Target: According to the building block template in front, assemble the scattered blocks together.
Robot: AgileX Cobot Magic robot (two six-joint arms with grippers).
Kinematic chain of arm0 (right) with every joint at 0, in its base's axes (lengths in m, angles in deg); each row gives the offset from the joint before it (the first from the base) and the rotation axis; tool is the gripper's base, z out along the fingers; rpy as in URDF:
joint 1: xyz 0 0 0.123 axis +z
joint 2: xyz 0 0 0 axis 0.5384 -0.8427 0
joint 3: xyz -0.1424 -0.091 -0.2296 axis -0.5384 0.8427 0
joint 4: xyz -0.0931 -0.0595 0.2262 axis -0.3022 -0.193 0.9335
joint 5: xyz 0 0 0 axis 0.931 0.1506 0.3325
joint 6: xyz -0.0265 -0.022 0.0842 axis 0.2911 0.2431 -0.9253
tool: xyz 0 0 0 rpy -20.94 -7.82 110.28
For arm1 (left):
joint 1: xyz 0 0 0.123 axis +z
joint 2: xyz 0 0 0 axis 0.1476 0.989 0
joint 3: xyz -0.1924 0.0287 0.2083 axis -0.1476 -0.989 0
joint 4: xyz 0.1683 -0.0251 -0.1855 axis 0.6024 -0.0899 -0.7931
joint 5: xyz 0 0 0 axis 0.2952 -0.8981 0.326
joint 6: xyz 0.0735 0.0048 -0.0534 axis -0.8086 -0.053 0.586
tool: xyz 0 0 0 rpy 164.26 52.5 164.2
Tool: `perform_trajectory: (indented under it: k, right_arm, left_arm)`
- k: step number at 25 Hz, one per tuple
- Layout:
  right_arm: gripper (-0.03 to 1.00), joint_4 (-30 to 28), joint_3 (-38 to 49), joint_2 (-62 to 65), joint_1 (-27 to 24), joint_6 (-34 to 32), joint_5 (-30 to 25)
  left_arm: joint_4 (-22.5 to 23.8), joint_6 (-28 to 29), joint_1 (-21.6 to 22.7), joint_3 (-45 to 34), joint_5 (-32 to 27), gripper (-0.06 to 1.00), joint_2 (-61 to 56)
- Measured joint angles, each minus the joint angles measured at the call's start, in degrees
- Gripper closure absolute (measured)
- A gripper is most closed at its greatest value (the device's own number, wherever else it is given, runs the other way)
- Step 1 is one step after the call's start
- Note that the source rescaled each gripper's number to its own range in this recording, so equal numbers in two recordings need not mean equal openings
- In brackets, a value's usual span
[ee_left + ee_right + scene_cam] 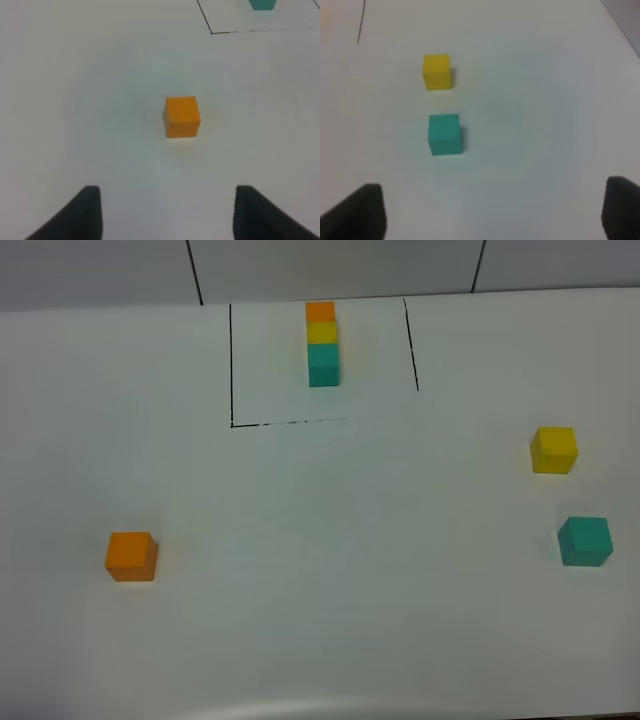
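A: Left claw (168,200) first: spread wider than the orange block (182,116), gripping nothing.

B: And the right claw (496,192)?

A: Spread wider again, fingers out at the edges of its own view. Likewise gripping nothing.

B: Where to look for the orange block?

A: Straight ahead of the left claw, centred between the two fingers and well apart from them. Sits alone at the near left of the table (320,570), far from the template (322,343).

B: Any long axis to mind?

A: None on a cube. Faces nearly square to the fingers, perhaps turned a touch.

B: Yellow and teal?

A: Over on the right, near each other without touching. Yellow block (553,450) farther back, teal block (585,541) closer in. Both ahead of the right claw but off toward one finger, not centred. Far nearer that arm than the left one.

B: The template itself?

A: Back middle, inside the black lines (231,360). Orange farthest, yellow in the middle, teal nearest, in a row running away from the robot.

B: So, the coming move?

A: No assembling done yet, by the look of it. Probably left arm for orange: forward and down, then close. For teal or yellow, likely a sideways shift of the right claw first.
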Motion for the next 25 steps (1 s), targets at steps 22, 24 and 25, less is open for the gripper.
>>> perform_trajectory:
  k: [22,24,25]
  right_arm:
    - [0.22,0.0,0.0,0.0,0.0,0.0,0.0]
    - [0.22,0.0,0.0,0.0,0.0,0.0,0.0]
    - [0.22,0.0,0.0,0.0,0.0,0.0,0.0]
  left_arm:
    - [0.0,0.0,0.0,0.0,0.0,0.7,0.0]
    - [0.0,0.0,0.0,0.0,0.0,0.7,0.0]
    - [0.0,0.0,0.0,0.0,0.0,0.7,0.0]
